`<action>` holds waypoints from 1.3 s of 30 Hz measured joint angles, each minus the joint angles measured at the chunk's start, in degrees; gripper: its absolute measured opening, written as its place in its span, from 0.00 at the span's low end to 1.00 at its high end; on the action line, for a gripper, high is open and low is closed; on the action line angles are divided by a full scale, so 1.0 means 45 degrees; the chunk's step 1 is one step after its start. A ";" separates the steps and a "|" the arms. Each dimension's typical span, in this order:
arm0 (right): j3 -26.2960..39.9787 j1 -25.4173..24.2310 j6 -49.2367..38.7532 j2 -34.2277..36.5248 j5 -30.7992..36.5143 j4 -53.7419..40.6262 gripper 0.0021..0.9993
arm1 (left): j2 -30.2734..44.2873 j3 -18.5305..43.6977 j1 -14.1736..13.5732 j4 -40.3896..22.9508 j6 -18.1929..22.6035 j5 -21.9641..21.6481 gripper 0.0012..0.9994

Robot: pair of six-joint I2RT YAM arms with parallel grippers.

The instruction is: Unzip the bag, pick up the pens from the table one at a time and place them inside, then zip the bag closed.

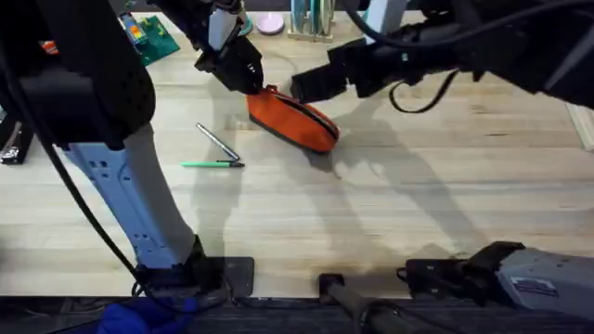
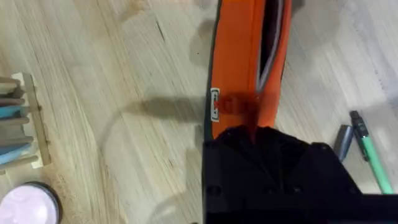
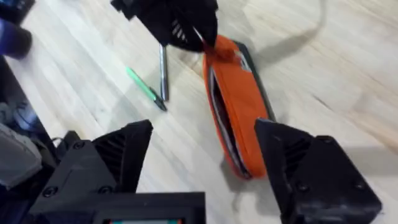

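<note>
1. The bag (image 1: 292, 119) lies on the table (image 1: 418, 186) at upper centre of the overhead view, its long axis running from upper left to lower right, the zipper partly open.
2. The left gripper (image 1: 243, 76) is clamped on the bag's upper-left end.
3. The right gripper (image 3: 202, 155) hovers with fingers spread wide, holding nothing.
4. The green pen (image 1: 212, 164) lies horizontal; the silver pen (image 1: 218, 143) slants diagonally, their right ends nearly meeting.

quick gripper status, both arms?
Left hand: shut on one end of the orange fabric pencil pouch, which lies on the table.
Right hand: open, holding nothing, above the pouch.
</note>
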 joint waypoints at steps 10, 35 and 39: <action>0.0000 -0.0049 -0.0539 -0.1402 0.0885 -0.1443 1.00 | 0.0000 0.0000 0.0000 0.0004 0.0000 -0.0015 0.85; 0.0000 -0.0058 -0.0422 -0.3890 0.1636 -0.4199 1.00 | 0.0000 0.0053 0.0000 -0.0523 -0.0434 -0.0010 0.99; 0.0000 -0.0058 -0.0437 -0.3905 0.1843 -0.4525 1.00 | 0.0000 0.0618 0.0000 -0.1263 -0.1049 -0.0015 1.00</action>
